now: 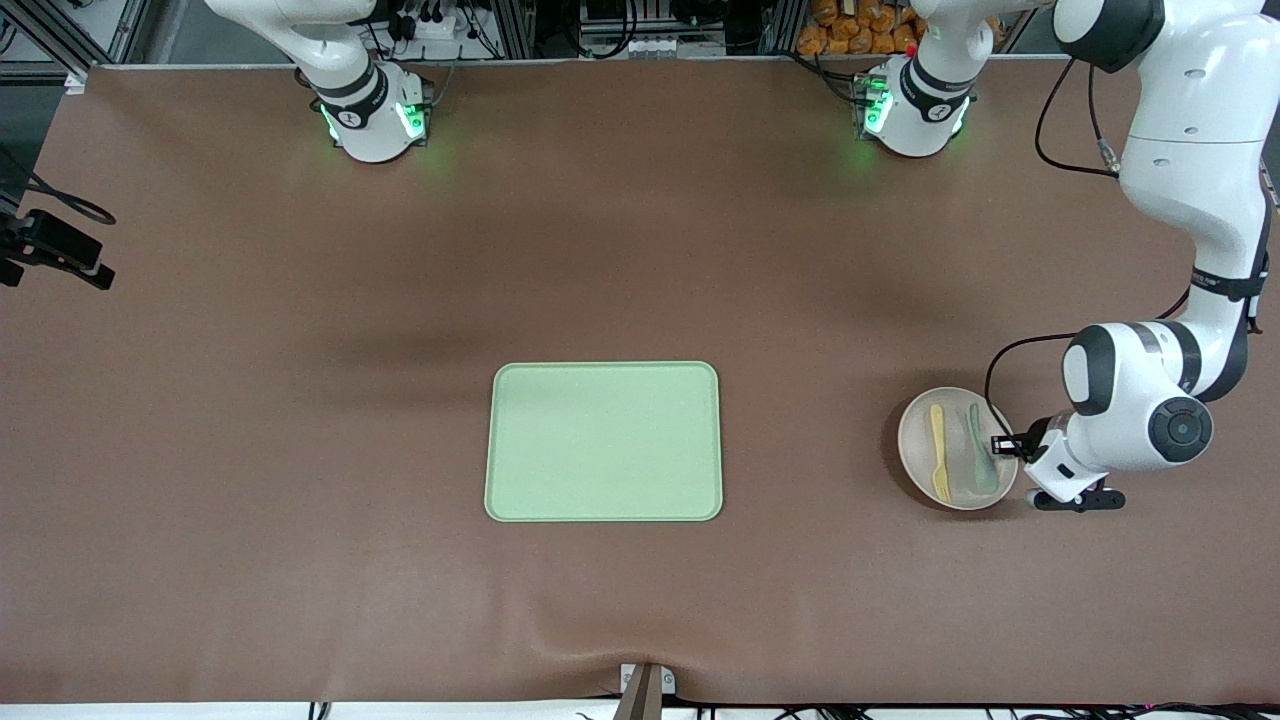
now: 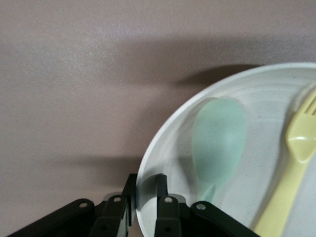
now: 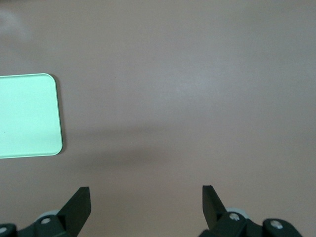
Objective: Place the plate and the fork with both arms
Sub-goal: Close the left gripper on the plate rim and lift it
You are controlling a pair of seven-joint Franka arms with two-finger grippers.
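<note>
1. Front view: I see the plate [image 1: 915, 445] on the table [image 1: 300, 400] toward the left arm's end, well apart from the green tray [image 1: 604, 441] at mid-table. Fork [image 1: 939, 452] and spoon [image 1: 980, 450] lie side by side in the plate, fork on the tray side. Left gripper [image 1: 1003, 446] is low at the plate rim, on the edge away from the tray. Right gripper is at the far left edge of this view, holding still, so it's waiting.
2. Left wrist view: left gripper [image 2: 146, 197] has its fingers [image 2: 160, 190] nearly together, one inside and one outside the plate [image 2: 256, 98] rim, so it's closing on the rim. Spoon [image 2: 218, 143] bowl sits just past the fingers, fork [image 2: 291, 168] beside it.
3. Right wrist view: right gripper [image 3: 146, 205] is released, fingers [image 3: 79, 205] spread wide w/ nothing between them, over bare table [image 3: 197, 74]. Tray [image 3: 27, 116] corner shows at the pic edge.
</note>
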